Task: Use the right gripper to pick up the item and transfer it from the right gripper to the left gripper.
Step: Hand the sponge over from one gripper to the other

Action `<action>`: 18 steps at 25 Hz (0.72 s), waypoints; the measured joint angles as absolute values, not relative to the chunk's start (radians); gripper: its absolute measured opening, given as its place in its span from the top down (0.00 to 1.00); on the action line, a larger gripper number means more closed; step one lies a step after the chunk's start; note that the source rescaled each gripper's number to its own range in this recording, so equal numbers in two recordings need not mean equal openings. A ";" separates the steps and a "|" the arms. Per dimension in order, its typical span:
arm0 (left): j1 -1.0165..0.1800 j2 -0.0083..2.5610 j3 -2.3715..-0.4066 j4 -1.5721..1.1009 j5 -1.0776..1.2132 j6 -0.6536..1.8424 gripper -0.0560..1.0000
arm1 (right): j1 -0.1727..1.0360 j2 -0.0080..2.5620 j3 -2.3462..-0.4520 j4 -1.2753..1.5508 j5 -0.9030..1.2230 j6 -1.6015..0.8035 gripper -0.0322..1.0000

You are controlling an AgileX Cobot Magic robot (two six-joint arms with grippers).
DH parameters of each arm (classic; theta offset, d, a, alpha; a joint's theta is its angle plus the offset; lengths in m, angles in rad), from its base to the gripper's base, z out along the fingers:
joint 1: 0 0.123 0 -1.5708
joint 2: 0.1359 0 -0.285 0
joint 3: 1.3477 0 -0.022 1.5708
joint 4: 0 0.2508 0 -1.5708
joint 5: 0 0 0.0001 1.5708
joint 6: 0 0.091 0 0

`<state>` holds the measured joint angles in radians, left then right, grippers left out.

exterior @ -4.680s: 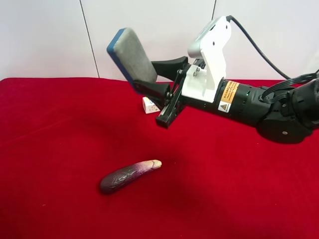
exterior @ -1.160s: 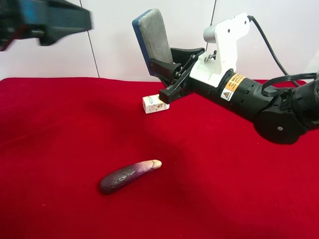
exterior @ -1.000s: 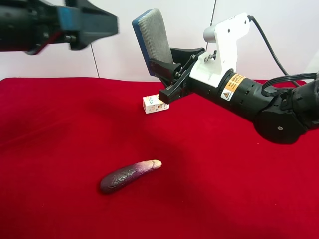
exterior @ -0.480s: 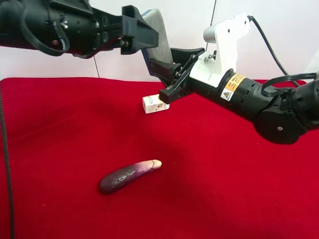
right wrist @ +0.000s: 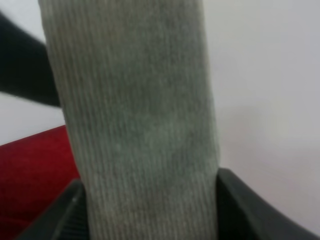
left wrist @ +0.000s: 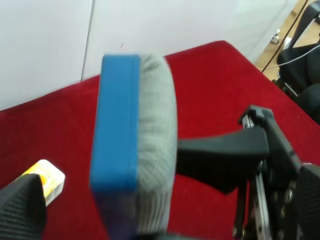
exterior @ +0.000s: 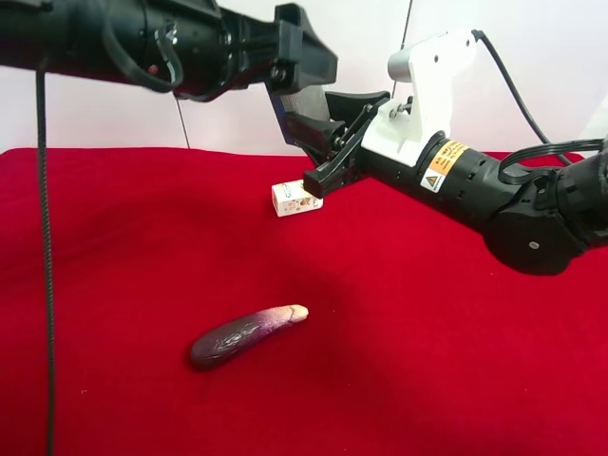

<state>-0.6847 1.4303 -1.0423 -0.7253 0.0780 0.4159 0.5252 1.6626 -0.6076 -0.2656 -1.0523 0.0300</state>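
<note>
The item (exterior: 302,101), a grey felt block with blue backing, stands upright in the air above the red table. My right gripper (exterior: 309,133), on the white-housed arm, is shut on its lower end. In the right wrist view the felt face (right wrist: 140,125) fills the frame between the black fingers (right wrist: 250,212). My left gripper (exterior: 306,63), on the all-black arm, reaches in from the exterior high view's left and covers the item's top. In the left wrist view the item (left wrist: 120,130) sits between wide-apart jaws, so the left gripper (left wrist: 165,205) is open.
A purple eggplant (exterior: 245,335) lies on the red cloth (exterior: 114,266) toward the front. A small white printed box (exterior: 294,198) sits on the cloth below the grippers and also shows in the left wrist view (left wrist: 46,182). A white wall stands behind.
The all-black left arm has swept in from the exterior high view's left until its jaws are around the item's top. Over the last second the right arm has held still with the item.
</note>
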 joint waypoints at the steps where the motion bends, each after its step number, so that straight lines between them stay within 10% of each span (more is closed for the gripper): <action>1: -0.685 1.442 -1.056 -0.725 0.080 0.416 0.00 | 0.525 1.663 -0.608 -0.266 -1.052 0.030 0.91; 14: -0.685 1.558 -1.164 -0.718 0.077 0.456 0.00 | 0.525 1.663 -0.608 -0.266 -1.052 0.030 0.91; 18: -0.685 1.566 -1.164 -0.710 0.076 0.461 0.17 | 0.525 1.663 -0.608 -0.266 -1.052 0.030 0.91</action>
